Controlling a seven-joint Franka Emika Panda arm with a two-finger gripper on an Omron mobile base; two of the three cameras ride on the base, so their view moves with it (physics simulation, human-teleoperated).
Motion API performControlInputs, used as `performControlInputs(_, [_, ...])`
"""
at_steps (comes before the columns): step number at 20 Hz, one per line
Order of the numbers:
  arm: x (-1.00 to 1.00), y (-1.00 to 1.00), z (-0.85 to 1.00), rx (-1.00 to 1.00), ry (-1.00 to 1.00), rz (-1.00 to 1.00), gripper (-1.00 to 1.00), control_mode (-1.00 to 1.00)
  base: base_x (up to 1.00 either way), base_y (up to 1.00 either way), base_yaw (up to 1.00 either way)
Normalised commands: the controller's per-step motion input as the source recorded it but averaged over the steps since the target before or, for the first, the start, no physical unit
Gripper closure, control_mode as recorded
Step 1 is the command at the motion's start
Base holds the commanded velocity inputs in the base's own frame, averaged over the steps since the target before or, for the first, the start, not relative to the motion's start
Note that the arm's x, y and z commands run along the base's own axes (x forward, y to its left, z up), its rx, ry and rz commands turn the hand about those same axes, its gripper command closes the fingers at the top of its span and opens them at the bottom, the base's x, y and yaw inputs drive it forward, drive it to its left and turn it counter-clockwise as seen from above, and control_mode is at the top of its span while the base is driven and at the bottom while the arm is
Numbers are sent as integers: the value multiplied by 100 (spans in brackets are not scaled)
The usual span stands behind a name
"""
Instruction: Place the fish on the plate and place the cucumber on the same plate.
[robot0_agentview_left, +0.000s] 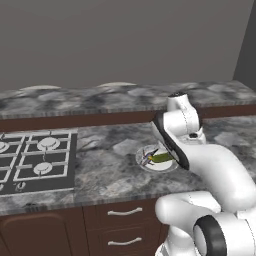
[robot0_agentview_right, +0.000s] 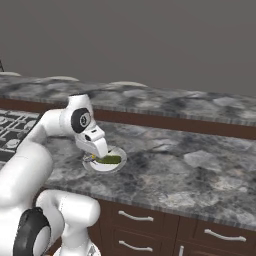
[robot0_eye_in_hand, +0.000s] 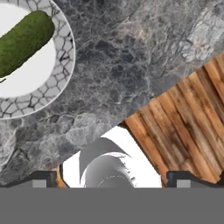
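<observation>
Cucumber (robot0_eye_in_hand: 24, 41) lying across plate (robot0_eye_in_hand: 61, 78), fish (robot0_agentview_left: 148, 158) beside it on same plate, dark fins poking out left. Both task items apparently delivered. Plate resting on grey marbled counter (robot0_agentview_left: 110, 165), right of stove (robot0_agentview_left: 37, 160). Gripper (robot0_eye_in_hand: 111, 179) empty, fingers spread wide, just off plate's edge, likely post-release.

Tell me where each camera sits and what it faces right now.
Left base view: behind the arm on its left, looking forward and down at the counter, stove and plate; the white arm rises at lower right.
Right base view: behind on the right, same plate; arm at lower left.
Hand view: on the hand, facing counter edge and wood floor; open gripper at the bottom.
All share plate and cucumber.
</observation>
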Motion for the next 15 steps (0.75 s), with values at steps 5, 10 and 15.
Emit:
performControlInputs(5, [-54,4,22,4,0,14,-100,-100,0,0,0])
performControlInputs(10, [-46,8,7,4,-1,9,-100,-100,0,0,0])
performControlInputs(15, [-29,2,0,0,-3,15,-100,-100,0,0,0])
